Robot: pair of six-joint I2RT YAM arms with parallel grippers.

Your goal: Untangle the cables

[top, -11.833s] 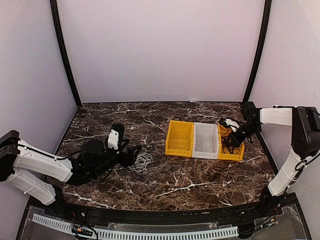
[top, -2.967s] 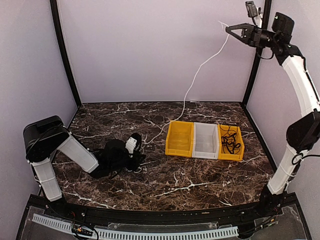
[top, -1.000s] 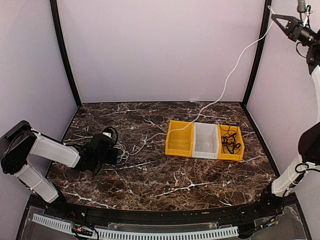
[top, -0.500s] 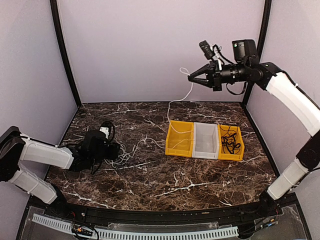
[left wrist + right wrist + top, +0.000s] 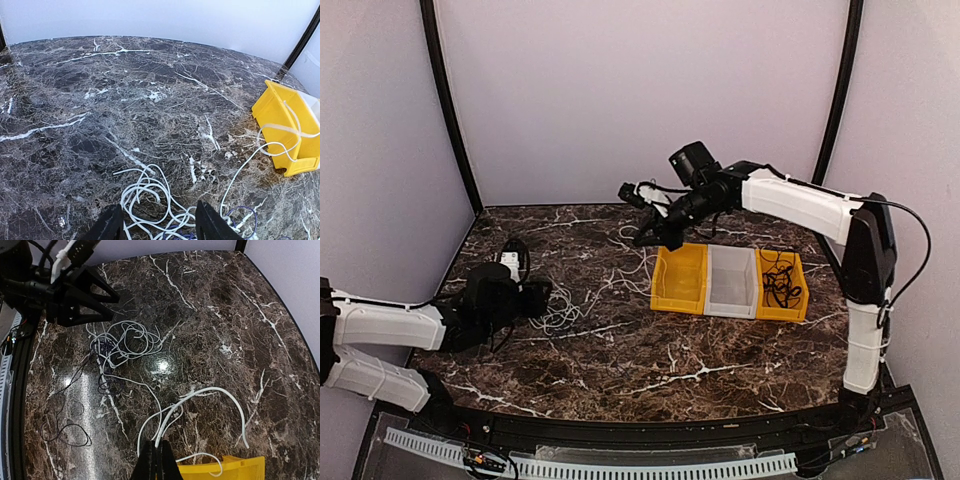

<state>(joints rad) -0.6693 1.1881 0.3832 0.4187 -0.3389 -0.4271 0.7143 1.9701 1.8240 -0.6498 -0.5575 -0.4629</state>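
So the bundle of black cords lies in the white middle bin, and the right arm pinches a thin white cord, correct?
Not quite. The top external view shows the bundle of black cords lying in the yellow bin on the right end, not the white middle bin. The right gripper does pinch the thin white cord.

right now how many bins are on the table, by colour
yellow bins: 2
white bin: 1
total: 3
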